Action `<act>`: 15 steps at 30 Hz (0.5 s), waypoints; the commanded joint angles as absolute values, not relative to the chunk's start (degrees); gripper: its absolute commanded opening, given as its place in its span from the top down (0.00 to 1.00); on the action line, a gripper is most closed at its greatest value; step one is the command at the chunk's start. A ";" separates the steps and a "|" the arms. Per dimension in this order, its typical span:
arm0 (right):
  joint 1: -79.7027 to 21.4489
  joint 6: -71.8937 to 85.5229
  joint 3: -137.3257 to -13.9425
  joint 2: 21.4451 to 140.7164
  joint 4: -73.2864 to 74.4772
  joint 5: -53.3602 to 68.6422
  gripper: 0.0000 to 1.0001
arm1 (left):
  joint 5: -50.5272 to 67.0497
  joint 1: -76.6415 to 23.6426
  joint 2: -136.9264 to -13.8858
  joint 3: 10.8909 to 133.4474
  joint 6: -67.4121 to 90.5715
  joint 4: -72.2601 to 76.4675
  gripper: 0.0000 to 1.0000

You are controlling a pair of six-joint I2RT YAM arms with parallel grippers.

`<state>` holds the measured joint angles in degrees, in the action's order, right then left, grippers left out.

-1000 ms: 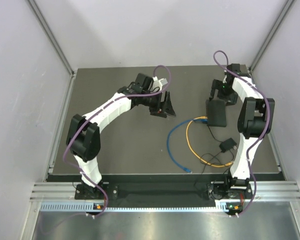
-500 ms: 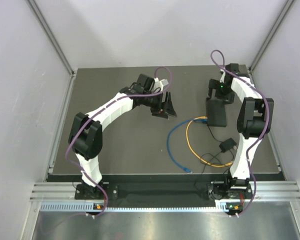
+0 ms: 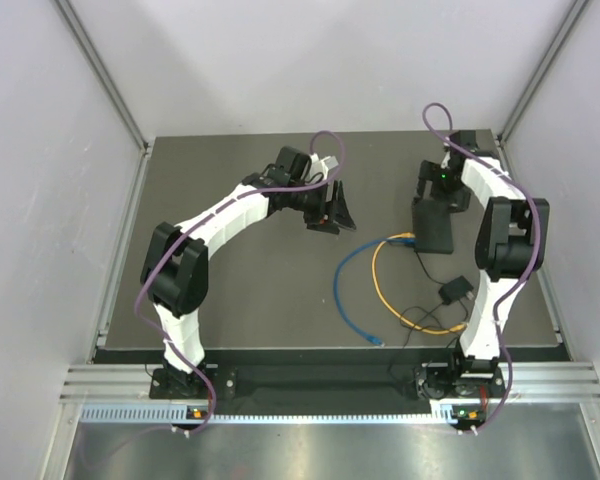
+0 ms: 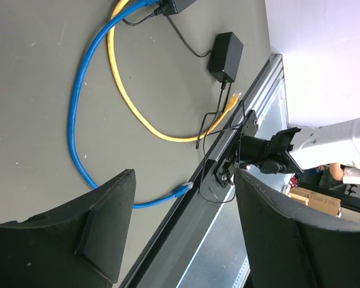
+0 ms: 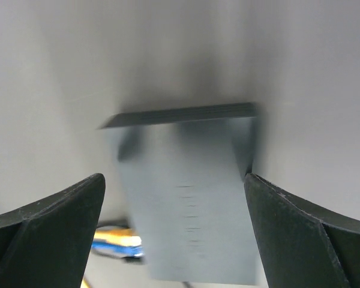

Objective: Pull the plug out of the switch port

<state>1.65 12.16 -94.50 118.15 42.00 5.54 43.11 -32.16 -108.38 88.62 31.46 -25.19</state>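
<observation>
The right tool [image 3: 438, 190] hangs over the far end of the switch [image 3: 432, 228] with its jaws spread wide and nothing gripped. In the right wrist view the flat black box lies blurred below the gap between the two fingers [image 5: 48, 222]. The plugs [image 5: 117, 243] of the blue cable [image 3: 342, 290] and yellow cable [image 3: 378, 285] sit in the switch port, on the box's side below and to the left of this tool. The left tool [image 3: 332, 212] is only partly open and empty above the desk [image 3: 240, 290], well apart from the switch. The blue cable's loose end lies below it, and the small black adapter [image 4: 226, 57] lies further off.
</observation>
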 commanded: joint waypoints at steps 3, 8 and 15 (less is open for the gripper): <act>5.01 12.31 -95.45 116.28 43.59 1.06 0.00 | 44.56 -31.99 -107.75 89.65 31.03 -22.24 0.28; 5.01 9.58 -96.24 118.21 43.60 0.44 0.00 | 44.91 -31.90 -107.93 89.65 30.32 -23.20 0.29; 4.31 8.00 -94.84 119.09 39.39 9.75 0.00 | 45.18 -31.55 -107.40 87.89 30.23 -23.29 0.29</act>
